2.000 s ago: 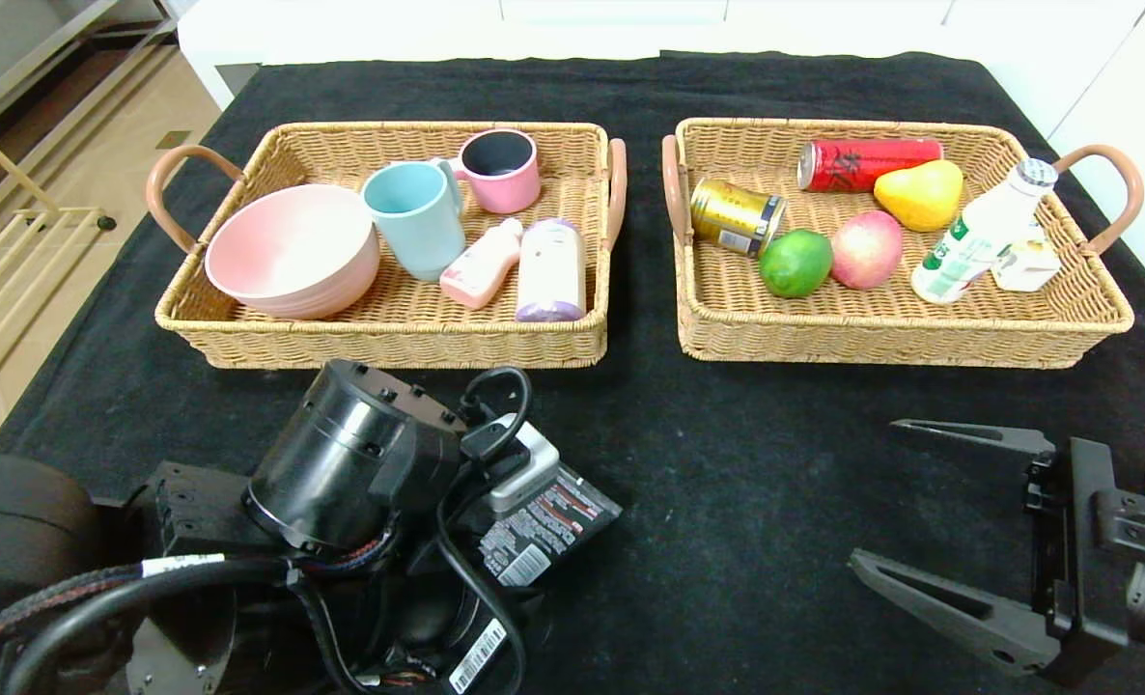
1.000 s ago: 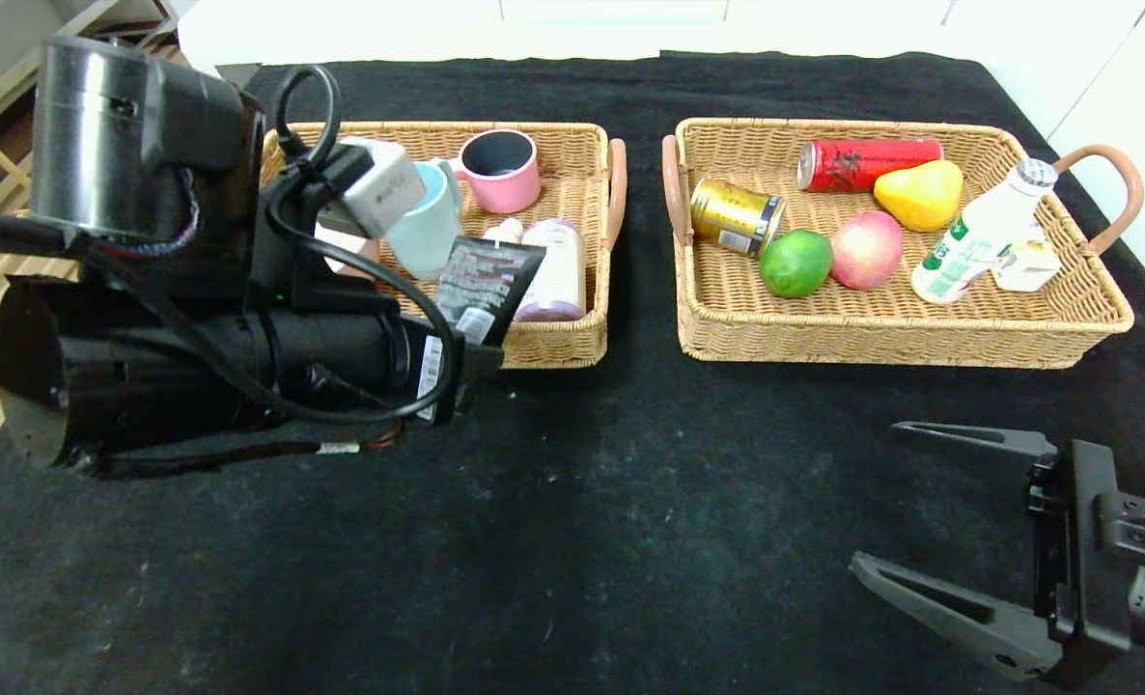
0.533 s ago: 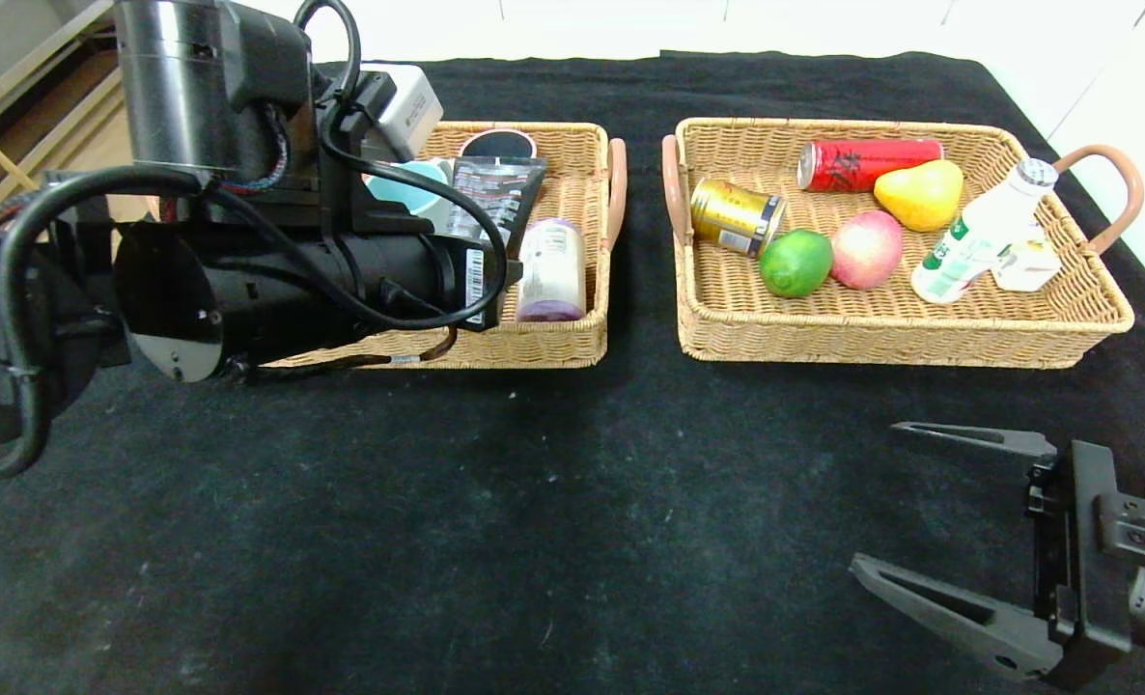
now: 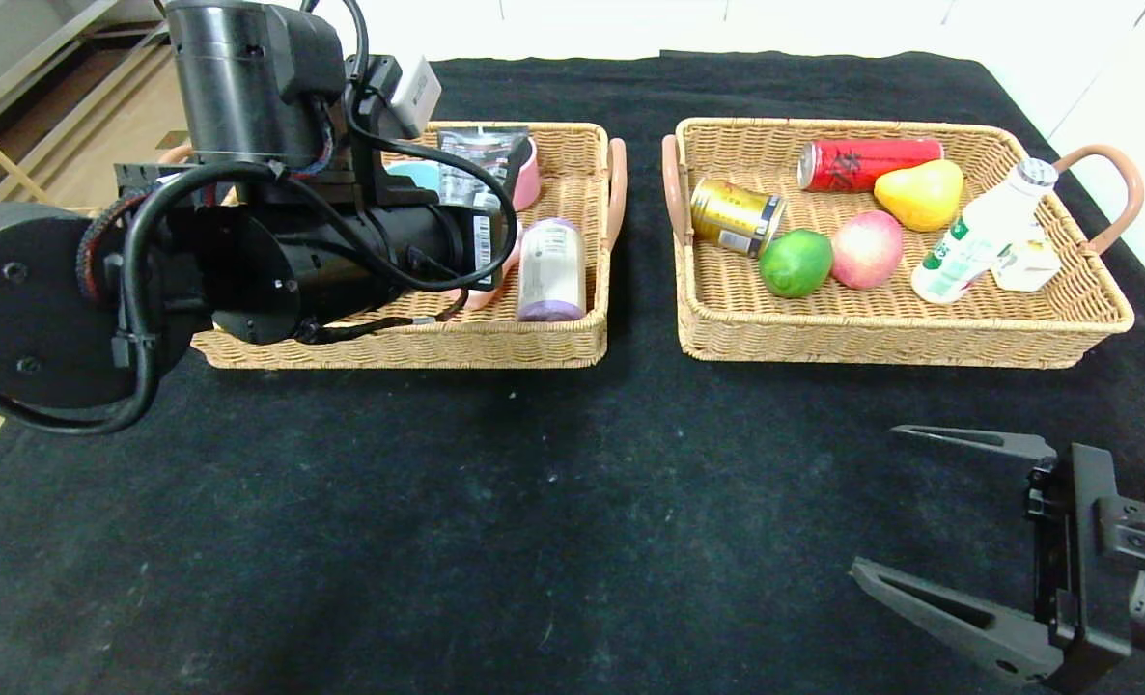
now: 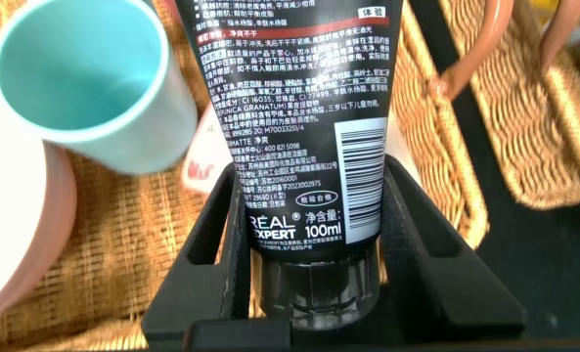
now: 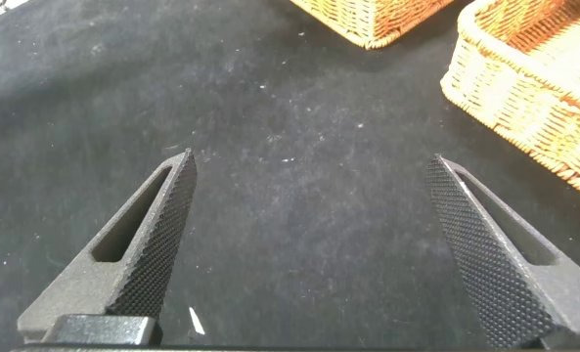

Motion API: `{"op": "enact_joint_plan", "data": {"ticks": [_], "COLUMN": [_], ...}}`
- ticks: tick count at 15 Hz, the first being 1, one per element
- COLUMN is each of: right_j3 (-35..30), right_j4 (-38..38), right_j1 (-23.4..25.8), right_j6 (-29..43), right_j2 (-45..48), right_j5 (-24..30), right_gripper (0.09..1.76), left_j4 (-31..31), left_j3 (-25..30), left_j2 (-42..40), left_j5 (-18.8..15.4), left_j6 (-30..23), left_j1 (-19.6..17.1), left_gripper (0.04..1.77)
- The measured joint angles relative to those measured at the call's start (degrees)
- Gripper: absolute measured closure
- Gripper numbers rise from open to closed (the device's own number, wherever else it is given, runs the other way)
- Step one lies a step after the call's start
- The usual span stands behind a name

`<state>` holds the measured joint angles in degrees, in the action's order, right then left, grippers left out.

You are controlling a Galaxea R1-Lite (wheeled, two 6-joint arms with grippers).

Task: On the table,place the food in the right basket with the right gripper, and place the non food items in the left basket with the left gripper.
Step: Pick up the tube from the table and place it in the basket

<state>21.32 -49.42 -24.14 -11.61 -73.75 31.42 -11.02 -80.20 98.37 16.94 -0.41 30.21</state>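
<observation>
My left gripper (image 5: pixel 312 166) is shut on the black squeeze tube (image 4: pixel 481 154), grey cap (image 5: pixel 314 288) down between the fingers, and holds it above the left basket (image 4: pixel 553 347). The pink bowl (image 5: pixel 16 244) and pale pink bottle (image 5: pixel 201 161) lie in that basket under the tube; my arm hides most of them in the head view. The lime (image 4: pixel 795 263), peach (image 4: pixel 866 250) and white bottle (image 4: pixel 978 236) lie in the right basket (image 4: pixel 881 338). My right gripper (image 4: pixel 873 498) is open and empty, low over the table (image 4: pixel 572 502) at the front right; it also shows in the right wrist view (image 6: pixel 311 158).
The left basket also holds a teal cup (image 5: pixel 84 78), a pink mug (image 4: pixel 526 179) and a lilac-white bottle (image 4: pixel 550 270). The right basket also holds a red can (image 4: pixel 867 162), a gold can (image 4: pixel 735 217), a yellow pear (image 4: pixel 920 193) and a small white carton (image 4: pixel 1026 263).
My left arm has lifted the black tube from the front of the table and carried it forward, over the left basket. The right arm has not moved.
</observation>
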Motion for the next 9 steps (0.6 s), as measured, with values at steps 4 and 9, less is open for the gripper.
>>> {"op": "enact_joint_plan", "data": {"ticks": [4, 9], "right_j3": [-0.05, -0.05], "right_j4": [-0.11, -0.11], "right_j1": [-0.3, -0.44], "right_j6": [0.04, 0.01], "right_j2": [0.0, 0.09], "right_j5": [-0.05, -0.07], "right_gripper": [0.14, 0.14], "left_j4": [-0.11, -0.91], "left_j3": [-3.29, -5.19], "left_j2": [1.96, 4.19], "left_j5": [0.77, 2.04], "left_j6": [0.21, 0.01], "left_j1": [-0.02, -0.28], "left_gripper": [0.98, 0.98]}}
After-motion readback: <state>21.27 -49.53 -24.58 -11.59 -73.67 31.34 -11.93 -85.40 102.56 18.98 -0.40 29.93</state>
